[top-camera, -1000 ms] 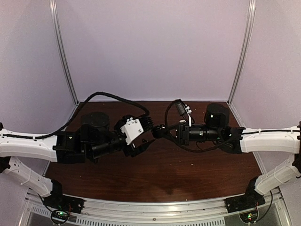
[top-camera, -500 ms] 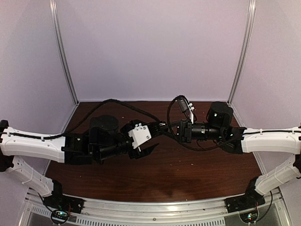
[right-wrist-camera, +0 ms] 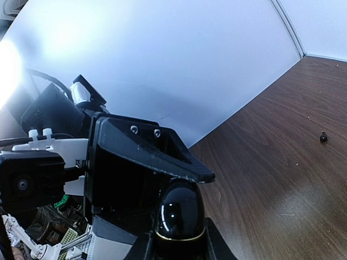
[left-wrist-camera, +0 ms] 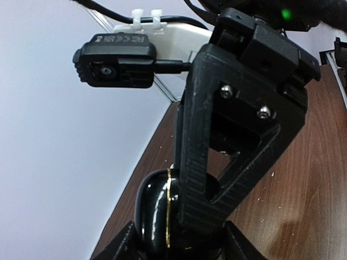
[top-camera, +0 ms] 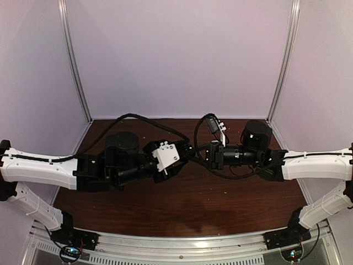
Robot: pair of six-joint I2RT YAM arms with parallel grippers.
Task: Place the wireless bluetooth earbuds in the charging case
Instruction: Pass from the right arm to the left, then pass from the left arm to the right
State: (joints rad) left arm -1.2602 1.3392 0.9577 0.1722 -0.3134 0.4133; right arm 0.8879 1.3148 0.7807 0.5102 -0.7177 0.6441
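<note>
Case [left-wrist-camera: 154,211]: glossy black, gold seam, looks closed, above counter [top-camera: 231,204] centre. Left jaws still closing, right jaws seem clamped on it. Dark speck [right-wrist-camera: 323,137] at 3 o'clock in right wrist view, maybe earbud. Opening and all inserting likely remain.

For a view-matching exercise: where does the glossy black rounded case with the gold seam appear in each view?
Top external: partly visible between the two grippers' fingertips, near the centre.
Left wrist: glossy black rounded case with a gold seam, bottom, left of centre.
Right wrist: the case, bottom centre.
Shared landmark: dark brown wooden table.
</note>
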